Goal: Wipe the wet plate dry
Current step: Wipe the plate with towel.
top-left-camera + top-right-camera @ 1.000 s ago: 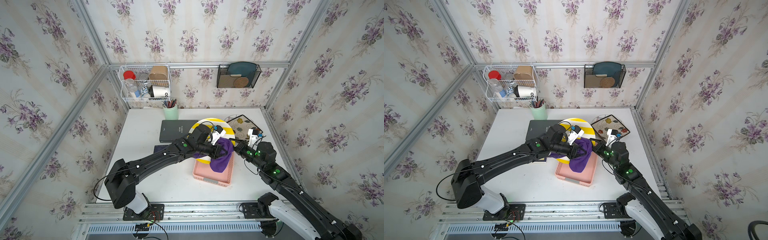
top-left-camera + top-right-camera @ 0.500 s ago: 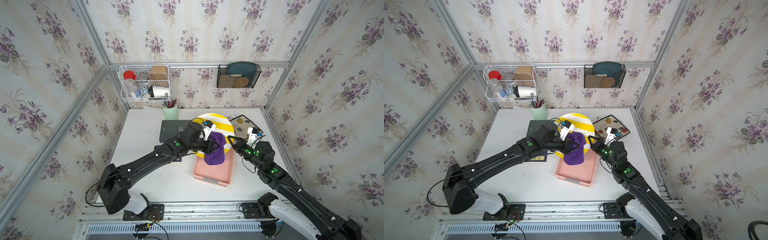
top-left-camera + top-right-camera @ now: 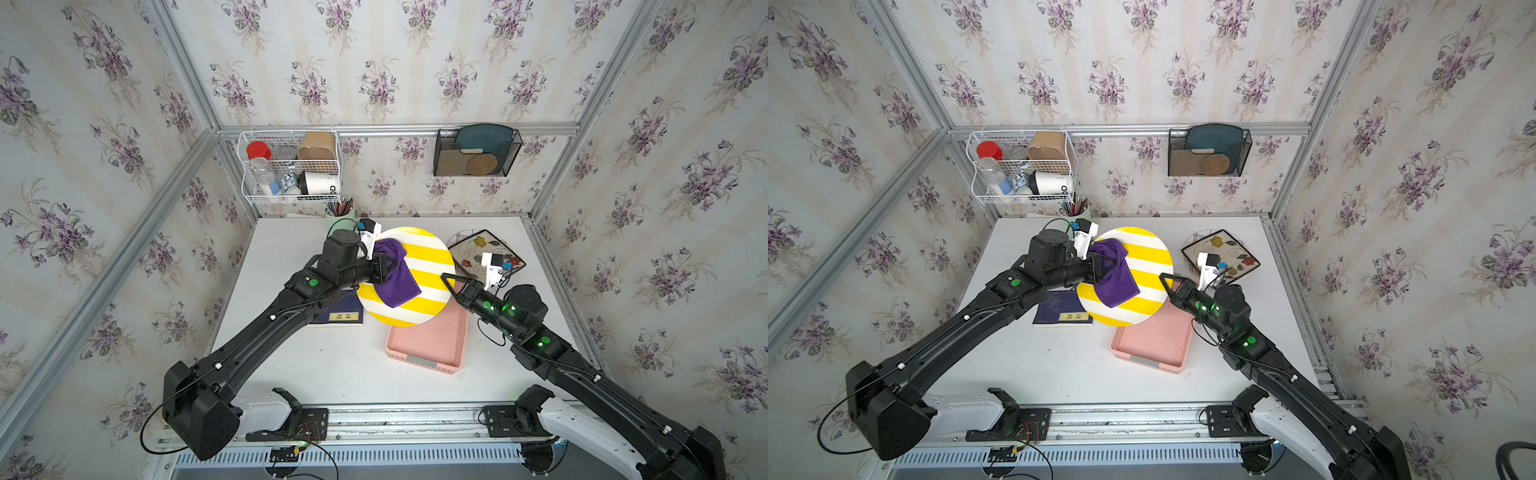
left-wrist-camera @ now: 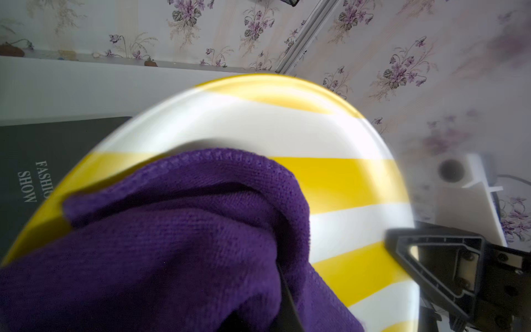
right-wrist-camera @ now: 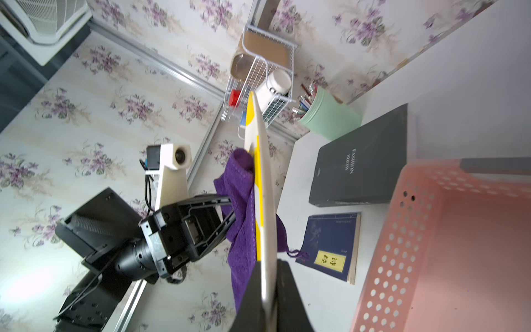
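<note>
Right wrist view is the one to worry about. The right end effector (image 5: 268,287) is clamped on just the rim of the striped plate (image 5: 263,186), which shows edge-on there, so the whole plate hangs off one small pinch point.

In both top views the plate is up in the air, face tilted toward the camera. It sits over the far end of the pink tray (image 3: 428,345) and the right edge of the blue notebook (image 3: 338,316), and the grip is on its right edge. The left end effector (image 3: 384,266) is closed on the purple cloth (image 3: 395,282) and presses it on the far-left part of the face, pretty much opposite that grip.

What could go wrong, as a guess:
- **Slipping out:** the cloth pushes far from the pinch, so a hard stroke levers the plate. It may swivel or slip out of the jaws, more so if the rim is wet and slick.
- **Chipping:** if it drops, it hits the tray edge or the counter (image 3: 291,361) and could chip.
- **Bad contact:** the cloth hangs loose past the left end effector, so a corner may just drag. The bare end effector could also scrape the glaze.
- **Missed spots:** the cloth covers only part of the face, so the stripes next to the right grip look easy to miss.
</note>
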Motion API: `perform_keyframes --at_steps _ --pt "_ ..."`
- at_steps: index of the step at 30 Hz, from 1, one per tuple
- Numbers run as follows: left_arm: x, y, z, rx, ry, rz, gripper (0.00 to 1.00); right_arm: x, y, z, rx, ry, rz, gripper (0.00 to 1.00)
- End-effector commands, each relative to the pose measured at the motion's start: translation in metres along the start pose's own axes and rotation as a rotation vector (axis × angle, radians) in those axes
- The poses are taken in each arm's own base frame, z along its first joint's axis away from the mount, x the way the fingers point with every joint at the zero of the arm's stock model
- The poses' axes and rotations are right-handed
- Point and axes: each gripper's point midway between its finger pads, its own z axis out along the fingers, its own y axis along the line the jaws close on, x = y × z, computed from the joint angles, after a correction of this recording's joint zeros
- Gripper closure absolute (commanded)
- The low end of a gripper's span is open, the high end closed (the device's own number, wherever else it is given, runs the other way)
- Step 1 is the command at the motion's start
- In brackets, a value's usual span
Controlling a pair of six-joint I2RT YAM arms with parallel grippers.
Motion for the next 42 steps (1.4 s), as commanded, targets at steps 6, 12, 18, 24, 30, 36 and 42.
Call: perform_keyframes --at_steps 6,12,18,24,30,36,42 --pt "0.011 -0.011 0.005 0.080 0.039 -0.049 1.00 -0.025 0.101 -0.025 -0.424 -0.115 -0.079 1.00" --pt "-0.002 0.050 -0.034 -0.135 -0.054 -0.094 1.00 -0.029 0.078 -0.038 -0.328 -0.160 -0.065 1.00" --pt "0.008 -0.021 0.004 0.144 0.079 -0.009 1.00 0.009 0.117 -0.009 -0.476 0.038 -0.146 1.00" --pt "0.010 -0.062 0.016 0.221 0.111 0.088 1.00 0.000 0.112 -0.006 -0.474 -0.037 -0.106 1.00" --pt "0.004 0.009 -0.008 -0.134 0.060 0.082 1.00 -0.029 0.083 -0.027 -0.360 -0.183 -0.053 1.00" --pt "-0.004 0.047 -0.036 -0.222 -0.002 -0.012 1.00 -0.019 0.087 -0.022 -0.375 -0.120 -0.079 1.00" --pt "0.009 0.015 -0.011 -0.035 0.070 -0.032 1.00 -0.020 0.118 -0.008 -0.498 -0.097 -0.102 1.00"
